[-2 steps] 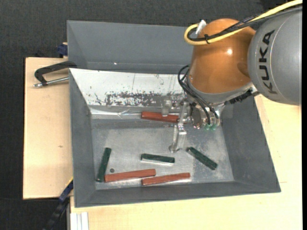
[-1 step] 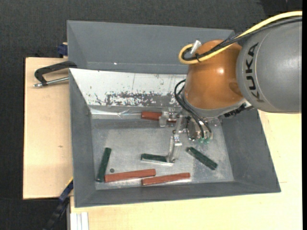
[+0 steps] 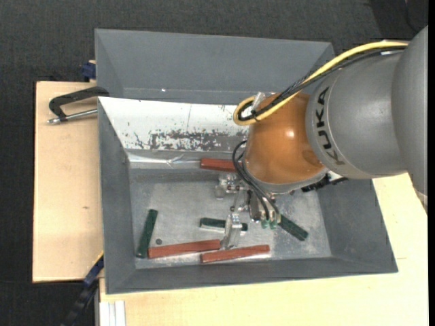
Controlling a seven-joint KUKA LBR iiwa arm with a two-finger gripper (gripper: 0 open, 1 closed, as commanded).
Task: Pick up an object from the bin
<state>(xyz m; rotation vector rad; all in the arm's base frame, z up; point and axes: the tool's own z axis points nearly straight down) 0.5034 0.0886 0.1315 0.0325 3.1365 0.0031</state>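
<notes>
down near the front of the bin (image 3: 114, 195) the gripper (image 3: 233, 231) sits low, its tip just beside a short green stick (image 3: 212, 223) mid-floor. can't tell how open it is or if it's got anything. three green total: left green stick (image 3: 146, 233), right green stick (image 3: 293, 229). three red: long red stick (image 3: 183, 249), front red stick (image 3: 236, 253), back red stick (image 3: 217, 163)
</notes>
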